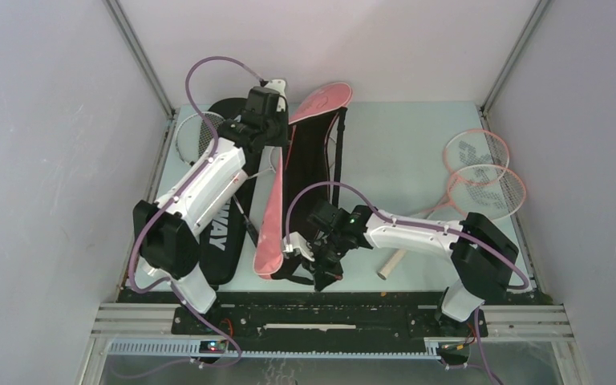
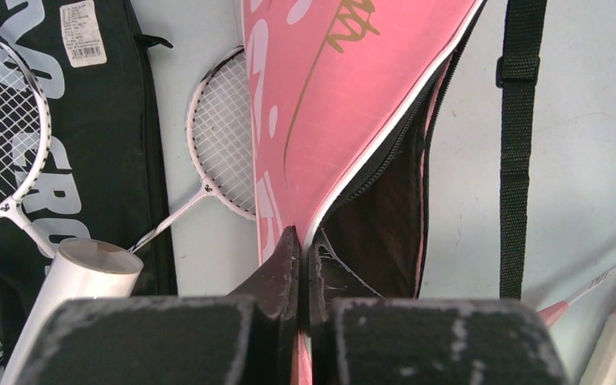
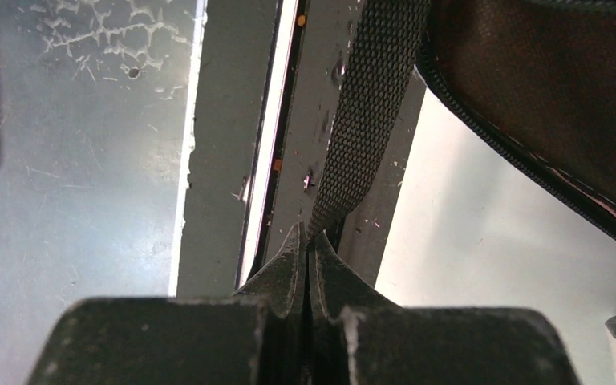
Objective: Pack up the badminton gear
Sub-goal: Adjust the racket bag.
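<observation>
The pink racket cover (image 1: 273, 216) lies unzipped in the middle of the table, its black lining (image 2: 385, 216) showing. My left gripper (image 2: 303, 250) is shut on its pink upper flap (image 2: 329, 120), which it holds raised; from above that gripper (image 1: 279, 148) is at the cover's far part. My right gripper (image 3: 306, 241) is shut on the cover's black strap (image 3: 365, 120) at the table's near edge (image 1: 325, 277). Two white-framed rackets (image 2: 224, 136) and a white tube (image 2: 80, 281) lie on and beside the black racket cover (image 1: 224, 241). Two pink rackets (image 1: 481, 172) lie at the right.
The table's near edge and a metal rail (image 3: 224, 160) are just under my right gripper. A pale racket handle (image 1: 393, 263) lies by the right forearm. The strap (image 2: 517, 144) runs along the cover's right side. Grey walls close the table in.
</observation>
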Motion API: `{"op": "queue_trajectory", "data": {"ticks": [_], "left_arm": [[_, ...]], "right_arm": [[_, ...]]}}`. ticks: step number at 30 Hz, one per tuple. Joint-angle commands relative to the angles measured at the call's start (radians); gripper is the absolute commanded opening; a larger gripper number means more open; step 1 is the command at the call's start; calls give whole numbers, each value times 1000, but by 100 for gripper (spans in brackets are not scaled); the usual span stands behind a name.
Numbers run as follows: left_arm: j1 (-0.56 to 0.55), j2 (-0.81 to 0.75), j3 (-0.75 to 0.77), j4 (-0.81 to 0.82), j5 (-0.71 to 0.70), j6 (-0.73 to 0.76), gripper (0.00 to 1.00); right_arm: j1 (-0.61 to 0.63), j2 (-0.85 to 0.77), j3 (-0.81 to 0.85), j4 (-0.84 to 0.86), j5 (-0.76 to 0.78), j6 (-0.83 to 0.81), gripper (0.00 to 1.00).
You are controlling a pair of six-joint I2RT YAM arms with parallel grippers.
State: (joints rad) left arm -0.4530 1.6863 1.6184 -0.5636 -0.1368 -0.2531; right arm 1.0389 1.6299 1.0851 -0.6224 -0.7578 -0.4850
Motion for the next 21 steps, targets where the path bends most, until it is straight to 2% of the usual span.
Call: {"op": "queue_trajectory", "data": {"ticks": [1, 5, 11, 18, 21], "left_arm": [[27, 2, 105, 47, -6, 23, 0], [41, -2, 123, 35, 12, 24, 0], [54, -24, 119, 34, 46, 23, 0], [53, -37, 104, 38, 84, 12, 0], [54, -43, 97, 42, 87, 15, 0]], "right_arm": [[24, -1, -28, -5, 43, 0, 0], [24, 48, -30, 4, 83, 26, 4], [3, 92, -30, 56, 165, 88, 15], [-37, 88, -11, 82, 192, 138, 31], [-41, 68, -11, 79, 190, 134, 44]]}}
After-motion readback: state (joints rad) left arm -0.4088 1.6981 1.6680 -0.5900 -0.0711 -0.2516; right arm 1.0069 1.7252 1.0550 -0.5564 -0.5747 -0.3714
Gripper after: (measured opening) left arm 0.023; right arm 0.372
